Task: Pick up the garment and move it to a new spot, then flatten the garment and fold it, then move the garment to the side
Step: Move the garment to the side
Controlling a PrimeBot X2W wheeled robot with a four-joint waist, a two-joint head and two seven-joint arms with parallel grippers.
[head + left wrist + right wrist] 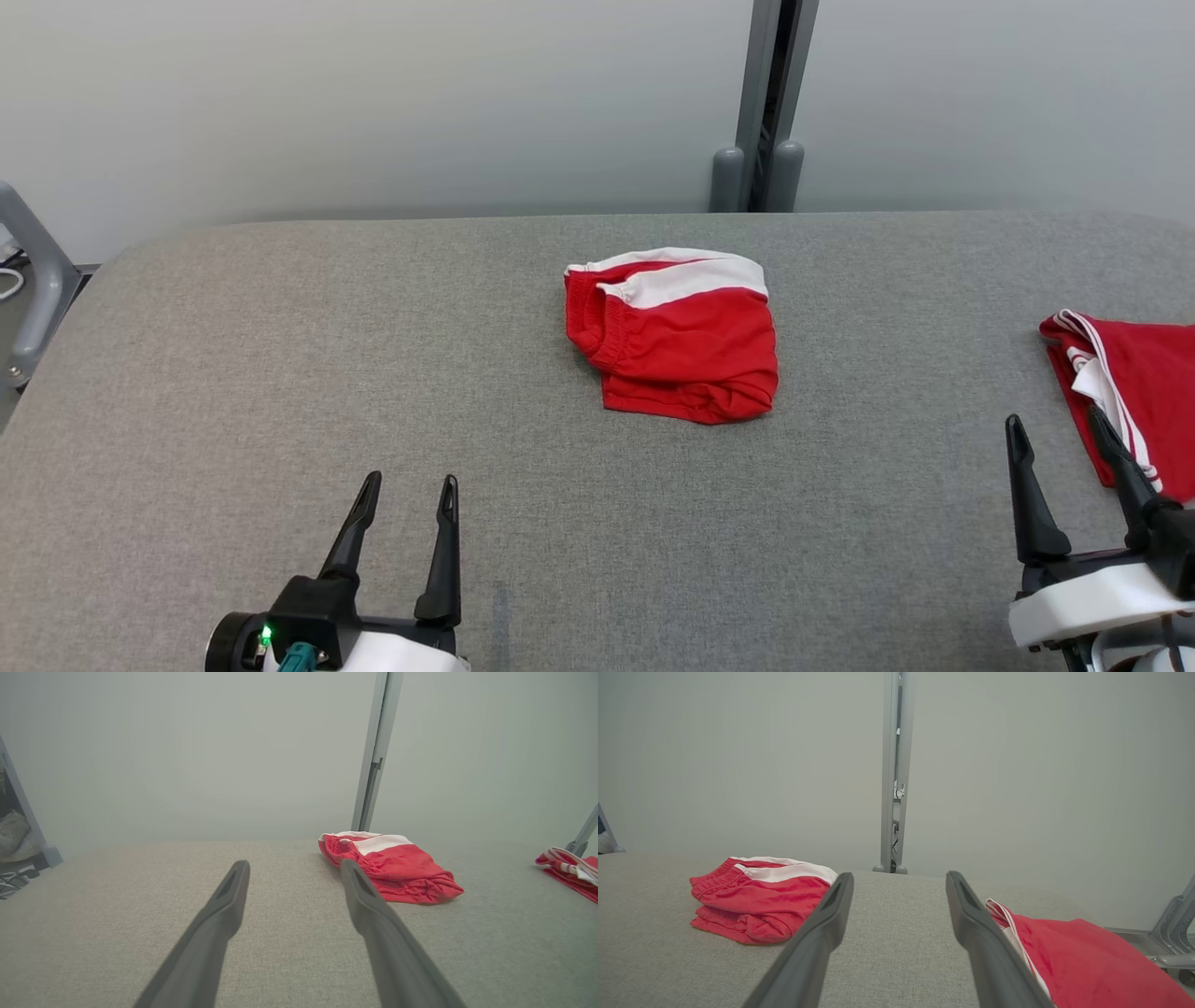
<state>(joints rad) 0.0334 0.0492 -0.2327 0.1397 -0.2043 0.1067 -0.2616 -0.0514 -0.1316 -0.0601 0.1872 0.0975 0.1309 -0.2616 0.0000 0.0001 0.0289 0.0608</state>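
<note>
1. Striped garment [1144, 373]: red cloth with thin white stripes, lying at the right edge of the grey worktop [280, 327] and running past the frame of the head view.
2. Folded garment [681, 345]: red shorts with a broad white band and a gathered waistband, lying bunched at the middle of the worktop, towards its far edge and in front of the grey post [766, 103].
3. Right gripper [1060, 434]: near the right edge, jaws spread wide with nothing between them. Its outer finger overlaps the striped garment's near edge; contact cannot be told.
4. Left gripper [411, 485]: over the near edge, jaws released and empty, well apart from both garments.
</note>
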